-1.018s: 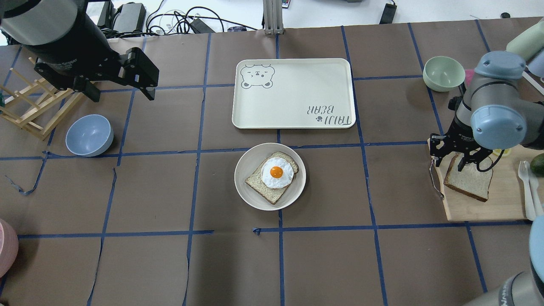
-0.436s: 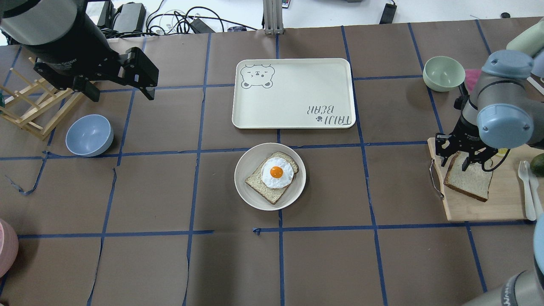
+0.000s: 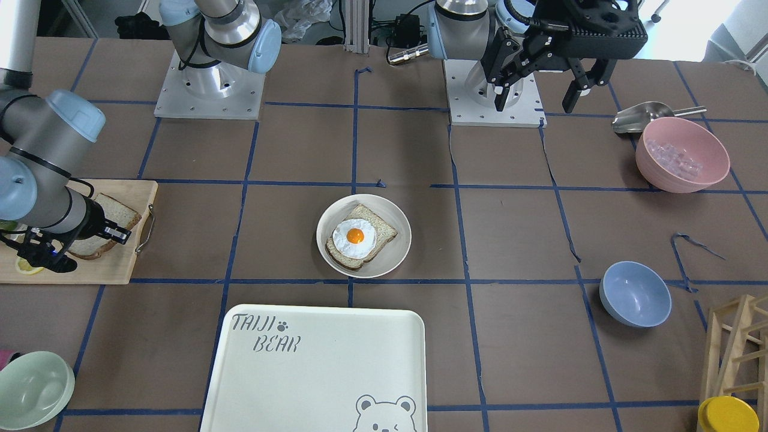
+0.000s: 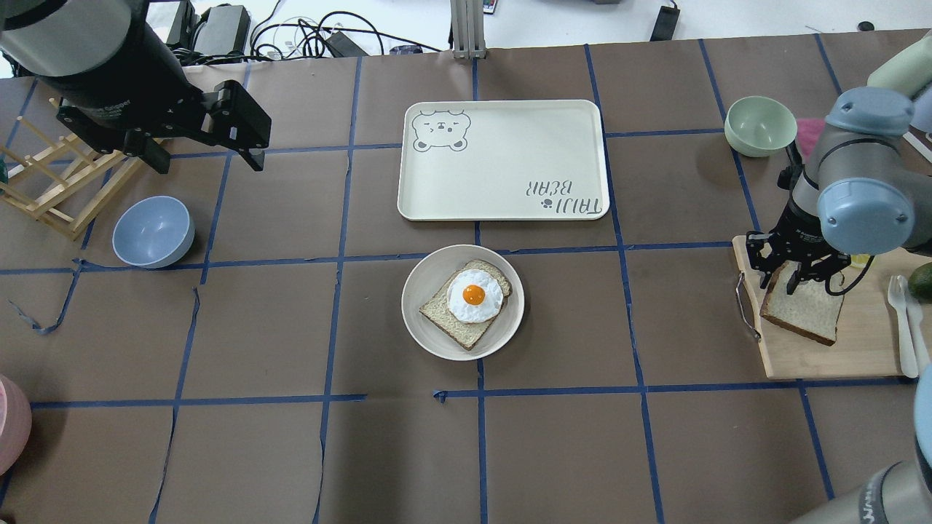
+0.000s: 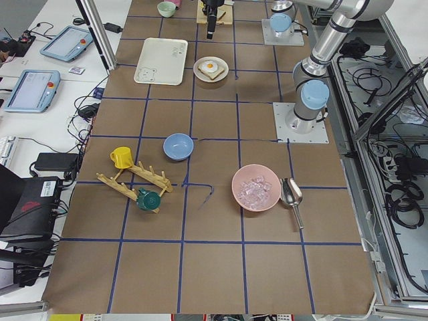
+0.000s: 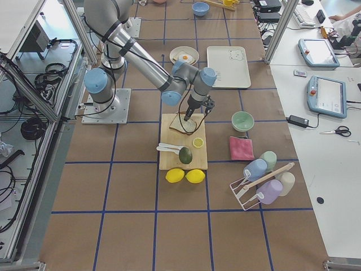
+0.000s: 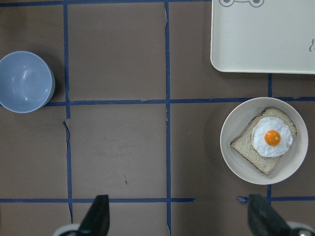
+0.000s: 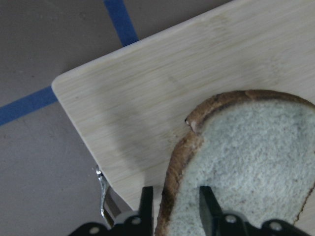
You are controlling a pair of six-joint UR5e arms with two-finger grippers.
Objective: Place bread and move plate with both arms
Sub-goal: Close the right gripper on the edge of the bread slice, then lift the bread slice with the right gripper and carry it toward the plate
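The plain bread (image 4: 810, 314) lies on a wooden cutting board (image 4: 823, 356) at the right edge of the table. My right gripper (image 4: 780, 280) is down at the slice's far-left corner. In the right wrist view its fingers (image 8: 146, 201) stand apart around the dark crust of the bread (image 8: 246, 162), still closing on it. The cream plate (image 4: 510, 324) sits mid-table and holds a slice topped with a fried egg (image 4: 473, 295). My left gripper (image 4: 207, 156) hangs open and empty high over the far left, well away from the plate (image 7: 231, 157).
The TAIJI BEAR tray (image 4: 502, 160) lies just beyond the plate. A blue bowl (image 4: 153, 231) and a wooden rack (image 4: 51, 189) are at the left, a green bowl (image 4: 759, 125) at the far right. White cutlery (image 4: 903, 320) and an avocado (image 4: 923, 280) share the board.
My right gripper has shifted slightly right over the board and its fingers have narrowed onto the bread's corner. The left arm, plate and tray have not moved.
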